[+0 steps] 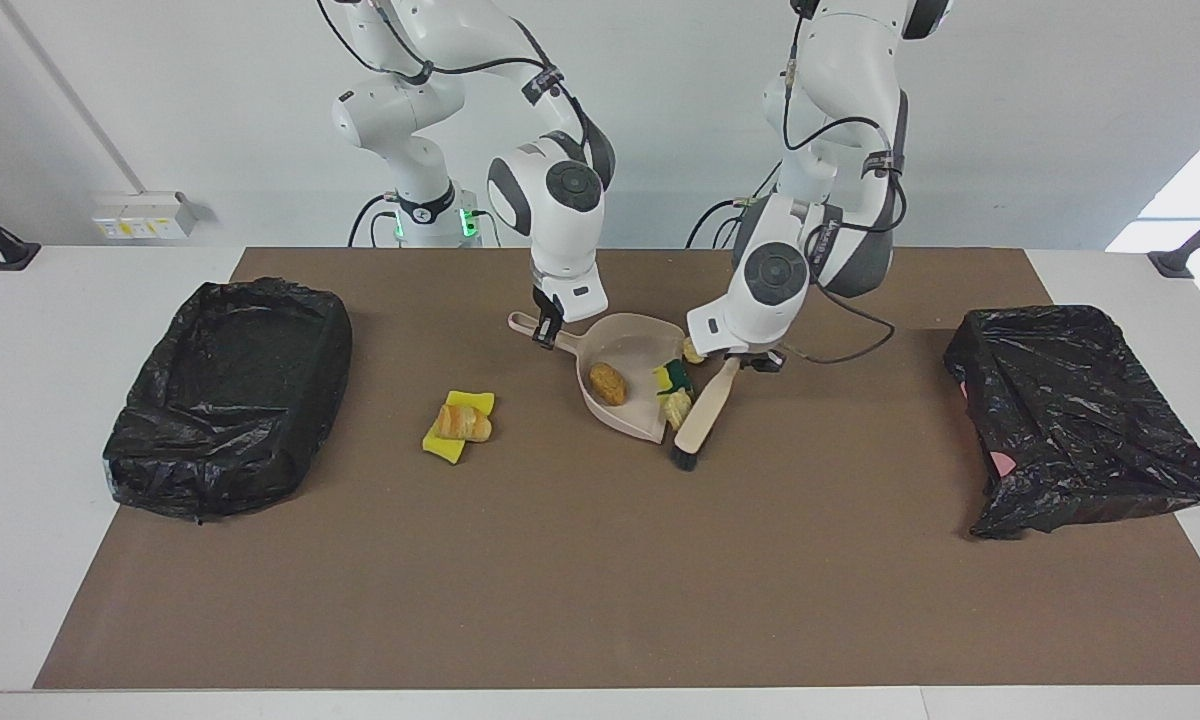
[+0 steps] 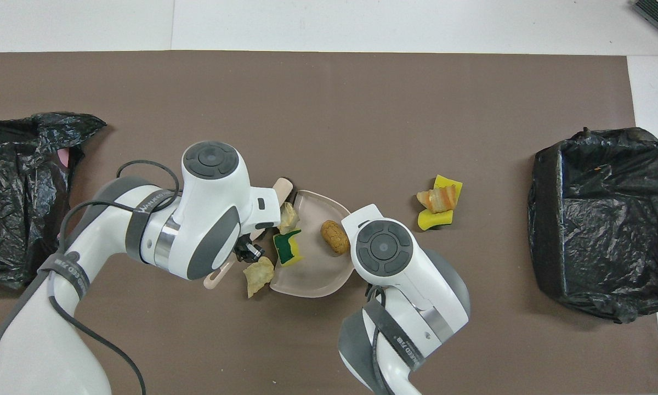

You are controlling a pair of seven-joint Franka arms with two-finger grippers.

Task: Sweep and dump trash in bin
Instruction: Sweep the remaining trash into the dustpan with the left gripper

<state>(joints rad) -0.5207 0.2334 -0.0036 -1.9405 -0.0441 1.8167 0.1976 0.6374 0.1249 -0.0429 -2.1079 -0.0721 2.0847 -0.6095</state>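
The beige dustpan (image 1: 632,345) (image 2: 312,277) lies mid-table. My right gripper (image 1: 550,328) is shut on its handle; in the overhead view that gripper is hidden under its own wrist. My left gripper (image 1: 750,357) (image 2: 248,253) is shut on the beige brush (image 1: 705,410) (image 2: 217,278), which lies across the pan's mouth. In the pan are a golden-brown bread lump (image 1: 608,383) (image 2: 334,237) and a green-sided sponge bit (image 1: 673,376) (image 2: 288,248). A pale lump (image 1: 676,408) (image 2: 288,216) sits at the mouth. Another pale lump (image 1: 693,350) (image 2: 259,274) lies by the rim, nearer the robots.
A croissant-like piece (image 1: 463,423) (image 2: 437,198) lies on yellow sponge bits (image 1: 444,446) (image 2: 433,220) toward the right arm's end. A black-bagged bin (image 1: 230,395) (image 2: 597,219) stands at that end. A crumpled black bag (image 1: 1070,420) (image 2: 22,192) lies at the left arm's end.
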